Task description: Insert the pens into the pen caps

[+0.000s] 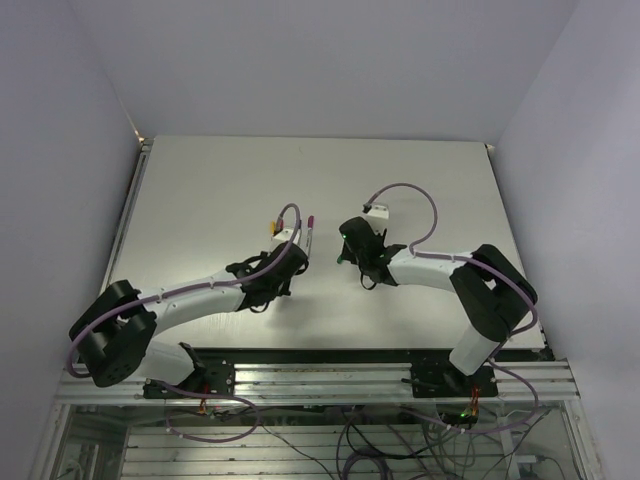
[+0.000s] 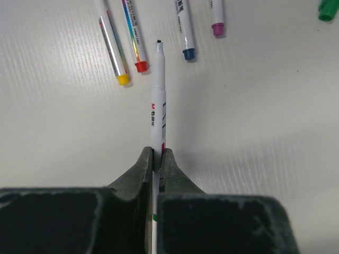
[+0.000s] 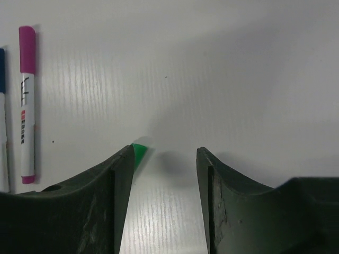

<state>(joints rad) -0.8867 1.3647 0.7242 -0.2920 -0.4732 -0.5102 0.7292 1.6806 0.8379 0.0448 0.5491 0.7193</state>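
The top camera looks steeply down from high behind the near edge of the table [image 1: 420, 190], far enough to take it all in. Each wrist camera sits close above the surface, looking past the left end effector [image 2: 157, 154] or right end effector [image 3: 164, 156] (both share the magenta-capped pen [image 2: 217, 21] and green cap [image 2: 328, 9]).

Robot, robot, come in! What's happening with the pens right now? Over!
Left gripper shut on uncapped pen. Right gripper jaws open, green cap beside one jaw. Four capped pens lying apart, nothing blocking.
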